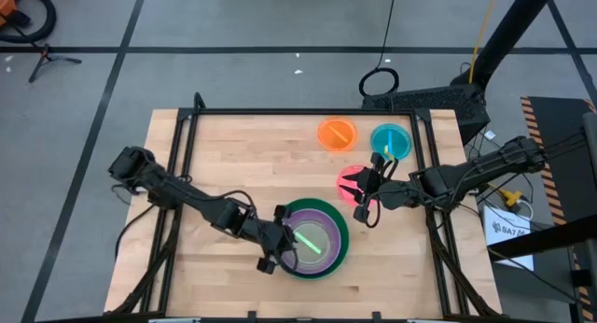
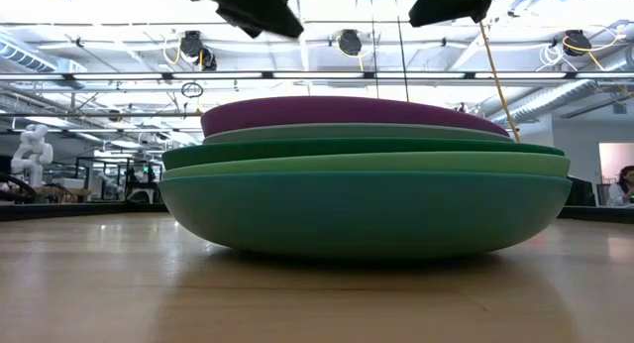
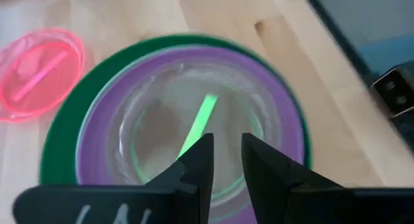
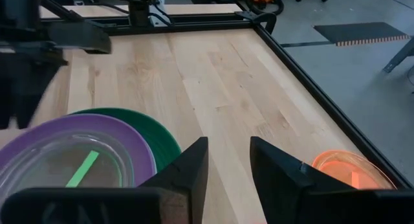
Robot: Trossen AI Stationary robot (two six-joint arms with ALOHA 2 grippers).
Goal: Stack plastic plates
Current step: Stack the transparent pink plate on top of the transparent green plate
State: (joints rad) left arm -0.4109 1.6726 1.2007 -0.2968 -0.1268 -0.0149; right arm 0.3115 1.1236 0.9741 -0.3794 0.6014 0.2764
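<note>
A stack of plastic plates (image 1: 317, 239) stands near the table's near edge. In the low view its layers from the bottom are teal (image 2: 362, 219), light green, dark green, mint and purple (image 2: 347, 115). A pale see-through plate with a bright green streak (image 3: 162, 127) lies on top. My left gripper (image 1: 283, 237) (image 3: 226, 162) hovers open over the stack's left part. Three single plates lie toward the far right: pink (image 1: 347, 178), orange (image 1: 337, 133) and teal (image 1: 391, 141). My right gripper (image 1: 359, 189) (image 4: 228, 160) is open over the pink plate, which its own wrist view does not show.
A black frame (image 1: 308, 111) runs round the wooden table top. Bare wood (image 1: 242, 155) lies between the stack and the far left corner. In the right wrist view the orange plate (image 4: 349, 172) sits close to the table's rail.
</note>
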